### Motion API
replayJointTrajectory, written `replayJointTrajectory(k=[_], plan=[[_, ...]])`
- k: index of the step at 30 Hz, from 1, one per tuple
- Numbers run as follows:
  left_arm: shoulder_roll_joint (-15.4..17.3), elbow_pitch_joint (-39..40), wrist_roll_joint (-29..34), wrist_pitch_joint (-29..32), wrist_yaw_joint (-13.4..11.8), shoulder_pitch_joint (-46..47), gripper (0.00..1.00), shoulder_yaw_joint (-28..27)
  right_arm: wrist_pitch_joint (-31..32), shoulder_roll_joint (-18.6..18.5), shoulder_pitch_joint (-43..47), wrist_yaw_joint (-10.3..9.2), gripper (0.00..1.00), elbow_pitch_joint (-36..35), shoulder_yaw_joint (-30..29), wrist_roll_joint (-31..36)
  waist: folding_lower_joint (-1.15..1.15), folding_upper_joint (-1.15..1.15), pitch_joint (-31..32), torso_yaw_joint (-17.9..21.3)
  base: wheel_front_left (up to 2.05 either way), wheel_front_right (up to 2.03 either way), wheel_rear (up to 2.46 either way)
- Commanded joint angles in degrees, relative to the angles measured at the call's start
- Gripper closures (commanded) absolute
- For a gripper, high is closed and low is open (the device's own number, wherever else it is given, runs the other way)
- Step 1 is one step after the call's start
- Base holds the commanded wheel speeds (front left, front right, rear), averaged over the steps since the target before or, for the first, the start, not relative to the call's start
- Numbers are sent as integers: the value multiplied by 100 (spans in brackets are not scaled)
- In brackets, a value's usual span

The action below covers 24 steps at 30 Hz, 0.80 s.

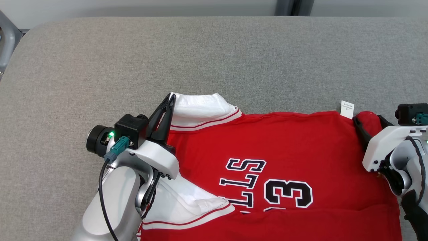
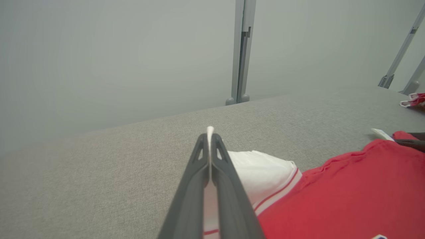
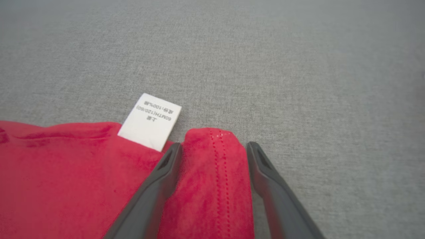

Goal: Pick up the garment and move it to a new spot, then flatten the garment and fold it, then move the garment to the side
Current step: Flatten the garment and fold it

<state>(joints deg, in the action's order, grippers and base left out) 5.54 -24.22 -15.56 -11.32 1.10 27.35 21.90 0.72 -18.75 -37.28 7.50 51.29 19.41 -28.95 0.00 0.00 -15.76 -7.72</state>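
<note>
The garment is a red jersey with white sleeves and black-and-white lettering, lying spread on the grey padded table. My left gripper is shut on the edge of the upper white sleeve; white fabric shows pinched between its fingertips. My right gripper is open at the garment's far right corner, beside a white care label. In the right wrist view the red hemmed corner lies between the two spread fingers, with the label just left of them.
The grey table stretches far beyond the garment on the far side and to the left. A metal post stands behind the table edge against a pale wall. A small red-and-white cloth piece lies at the far right.
</note>
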Motion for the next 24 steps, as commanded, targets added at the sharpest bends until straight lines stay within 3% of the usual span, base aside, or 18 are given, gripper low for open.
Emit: replayJointTrajectory(k=[1, 2, 3, 6, 7, 8, 9, 10, 24], plan=[[46, 46, -24, 8, -28, -50, 100, -1, -18, -57, -9, -3, 0, 103, 143, -100, 0, 0, 13, -2, 0, 0, 0], [46, 53, -30, 13, -36, -69, 100, 5, -51, -87, -7, -3, 31, 137, 212, -140, 0, 0, 24, -5, 0, 0, 0], [44, 61, -41, 24, -49, -85, 100, 11, -91, -117, -8, -3, 50, 171, 268, -186, 0, 0, 33, -11, 0, 0, 0], [41, 89, -58, 44, -58, -113, 100, 39, -203, -194, -64, -3, 45, 269, 404, -327, 0, 0, 44, -38, 0, 0, 0], [50, 100, -63, 52, -54, -116, 100, 47, -241, -218, -72, -3, 51, 286, 460, -371, 0, 0, 44, -47, 0, 0, 0], [64, 108, -68, 56, -52, -121, 100, 50, -287, -245, -76, -3, 61, 298, 513, -407, 0, 0, 44, -56, 0, 0, 0], [75, 113, -72, 64, -53, -125, 100, 53, -333, -269, -88, -3, 84, 314, 571, -437, 0, 0, 45, -64, 0, 0, 0], [83, 123, -77, 63, -58, -138, 100, 55, -409, -294, -110, -3, 100, 330, 631, -450, 0, 0, 46, -72, 0, 0, 0], [190, 341, -260, 48, -141, -445, 100, -17, -1577, -294, -3, -4, 100, 431, 836, -364, 0, 0, 357, -75, 0, 0, 0]])
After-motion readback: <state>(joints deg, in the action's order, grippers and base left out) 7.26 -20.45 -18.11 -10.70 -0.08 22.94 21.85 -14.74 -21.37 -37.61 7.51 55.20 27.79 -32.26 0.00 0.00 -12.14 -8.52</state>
